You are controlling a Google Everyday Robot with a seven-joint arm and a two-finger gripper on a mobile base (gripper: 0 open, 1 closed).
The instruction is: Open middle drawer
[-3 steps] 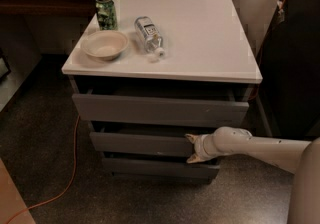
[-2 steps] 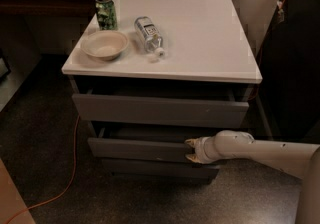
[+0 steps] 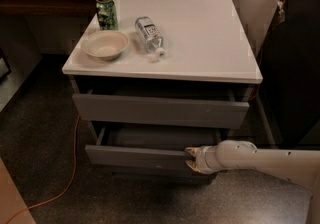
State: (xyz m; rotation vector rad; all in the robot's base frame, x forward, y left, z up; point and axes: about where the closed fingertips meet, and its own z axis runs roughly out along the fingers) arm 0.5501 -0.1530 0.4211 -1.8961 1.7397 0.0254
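Observation:
The middle drawer (image 3: 137, 157) is a grey, flat-fronted drawer below the top drawer (image 3: 160, 110) of a white-topped cabinet (image 3: 200, 33). It stands pulled partway out, and its dark grey inside (image 3: 160, 137) shows. My gripper (image 3: 192, 160) comes in from the right on a pale arm (image 3: 250, 158) and is closed on the right end of the drawer's front. One fingertip sits at the front's top edge and the other lower down. The bottom drawer (image 3: 160, 175) is mostly hidden under the pulled-out one.
On the cabinet top stand a green can (image 3: 106, 13), a pale bowl (image 3: 105, 44) and a plastic bottle (image 3: 149, 34) lying on its side. An orange cable (image 3: 70, 168) runs over the dark floor at the left. A dark unit (image 3: 295, 68) stands at the right.
The middle drawer has slid outward toward the camera, and its inside now shows. My gripper has moved with it, still on the front's right end.

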